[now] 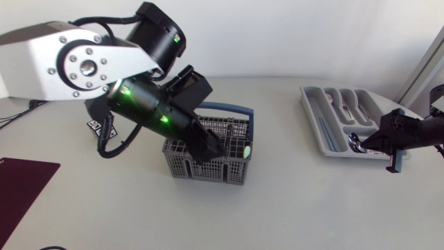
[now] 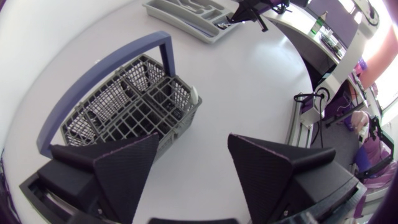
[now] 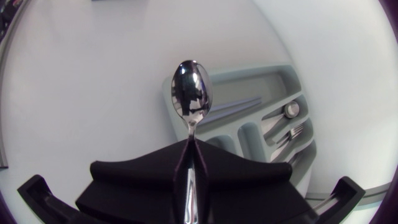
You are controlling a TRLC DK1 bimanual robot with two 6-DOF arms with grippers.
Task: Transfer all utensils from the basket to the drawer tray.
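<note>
From above, the grey plastic basket point(image 1: 201, 170), full of little holes, with a blue handle point(image 1: 232, 106), sits mid-table, and my left claw point(image 1: 210, 149) hangs over it. To its right, the smooth grey drawer tray point(image 1: 309, 110) keeps cutlery point(image 1: 343, 101) in its long pockets. At my left wrist, my claw's wide black fingers point(image 2: 124, 168) are spread apart, holding nothing; a pale tip point(image 2: 194, 94) pokes from one basket pocket. At my right wrist, my right claw point(image 3: 189, 144) pinches a shiny round spoon point(image 3: 191, 93) by its stem, at the tray's edge, where forks point(image 3: 289, 134) lie inside
</note>
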